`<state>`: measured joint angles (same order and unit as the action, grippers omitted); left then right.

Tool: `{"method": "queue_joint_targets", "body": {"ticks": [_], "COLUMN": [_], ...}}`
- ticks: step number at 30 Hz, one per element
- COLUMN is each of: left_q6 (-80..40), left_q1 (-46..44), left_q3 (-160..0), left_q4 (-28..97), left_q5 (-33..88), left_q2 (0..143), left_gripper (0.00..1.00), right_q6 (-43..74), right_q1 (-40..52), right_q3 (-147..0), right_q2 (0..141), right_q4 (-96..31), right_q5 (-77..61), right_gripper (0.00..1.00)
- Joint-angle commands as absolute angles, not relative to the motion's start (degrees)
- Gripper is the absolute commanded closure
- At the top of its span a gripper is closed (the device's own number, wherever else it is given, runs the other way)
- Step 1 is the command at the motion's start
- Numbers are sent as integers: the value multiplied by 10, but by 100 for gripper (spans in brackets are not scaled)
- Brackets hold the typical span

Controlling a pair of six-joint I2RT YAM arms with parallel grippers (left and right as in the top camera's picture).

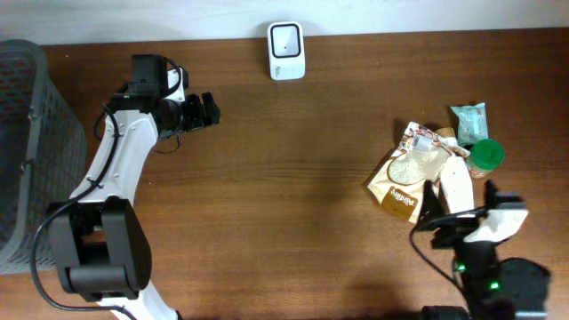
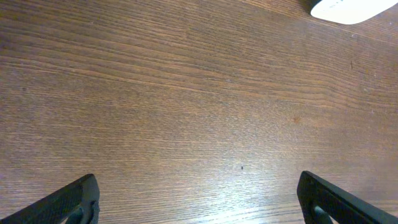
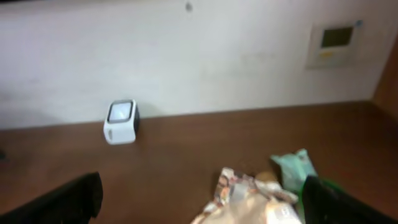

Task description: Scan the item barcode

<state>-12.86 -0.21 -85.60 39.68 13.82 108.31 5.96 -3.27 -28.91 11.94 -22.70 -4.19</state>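
Note:
A small white barcode scanner [image 1: 286, 51] stands at the table's far edge; in the right wrist view the scanner [image 3: 121, 121] faces me. A pile of items lies at the right: a brown crinkled pouch [image 1: 404, 182], a teal packet [image 1: 468, 120], a green-capped container [image 1: 486, 155] and a white item [image 1: 455, 182]. My right gripper [image 1: 460, 200] hovers open at the near side of this pile, with the pouch [image 3: 249, 196] between and beyond its fingers, nothing gripped. My left gripper [image 1: 212, 110] is open over bare wood, left of the scanner, whose corner [image 2: 351, 9] shows at top right.
A grey plastic bin [image 1: 27, 151] stands at the table's left edge. The wooden table [image 1: 284, 196] stretches between the two arms. A white wall [image 3: 199, 56] rises behind the scanner.

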Motion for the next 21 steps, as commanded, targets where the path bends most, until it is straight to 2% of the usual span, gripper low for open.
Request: {"method": "queue_joint_targets", "body": {"ticks": [1, 9, 21], "left_q6": [-121, -121, -121], "left_q1": [-2, -2, -2], "left_q3": [-855, -856, -855], "left_q4": [397, 397, 397], "left_q5": [137, 137, 137], "left_q2": [1083, 1083, 1083], "left_gripper": [1, 1, 1], "right_q6": [60, 60, 61], "right_q1": [-20, -4, -4], "right_q3": [-195, -74, -3], "right_q2": [55, 7, 2], "right_q4": [-178, -81, -42], "right_q5": [-49, -23, -25], "right_gripper": [2, 2, 2]}}
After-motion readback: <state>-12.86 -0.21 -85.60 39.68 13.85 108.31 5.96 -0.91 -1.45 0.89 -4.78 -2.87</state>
